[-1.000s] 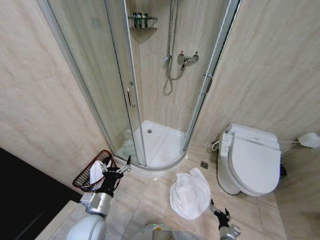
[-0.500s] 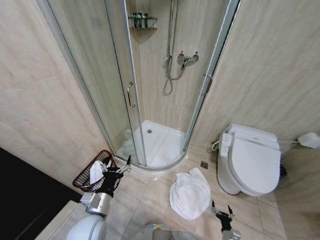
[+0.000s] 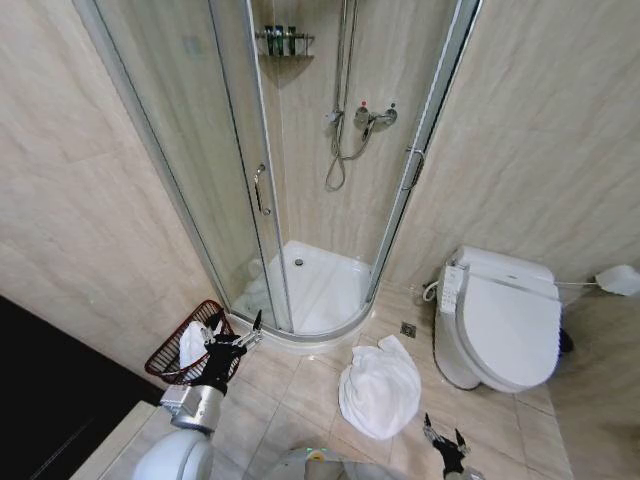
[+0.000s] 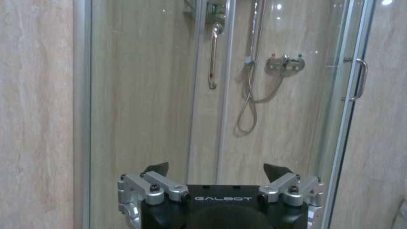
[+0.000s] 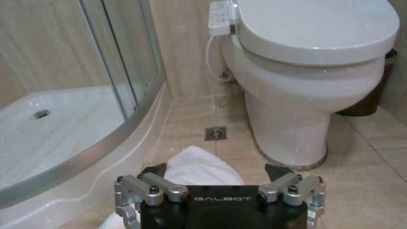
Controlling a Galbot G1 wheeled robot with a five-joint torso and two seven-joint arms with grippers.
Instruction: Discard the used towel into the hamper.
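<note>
The used towel [image 3: 380, 388], a crumpled white heap, lies on the beige floor tiles between the shower tray and the toilet. The hamper [image 3: 168, 356], a dark red-brown wire basket, stands on the floor by the left wall with a white cloth [image 3: 192, 343] in it. My left gripper [image 3: 238, 325] hovers open just right of the hamper's rim; its wrist view shows its open gripper [image 4: 216, 169] facing the shower glass. My right gripper [image 3: 442, 432] is open, low at the towel's right side. Its wrist view has the towel [image 5: 197, 164] ahead and to the left, beyond the left finger.
A glass shower enclosure [image 3: 240, 200] with a raised white tray [image 3: 320, 285] fills the corner. The white toilet [image 3: 505, 320] stands on the right, a floor drain [image 3: 408, 329] beside it and a dark bin [image 5: 370, 95] behind it. Bare tiles lie between hamper and towel.
My right gripper has slid slightly down toward the picture's bottom edge, away from the towel. The left arm, towel and hamper have stayed put.
</note>
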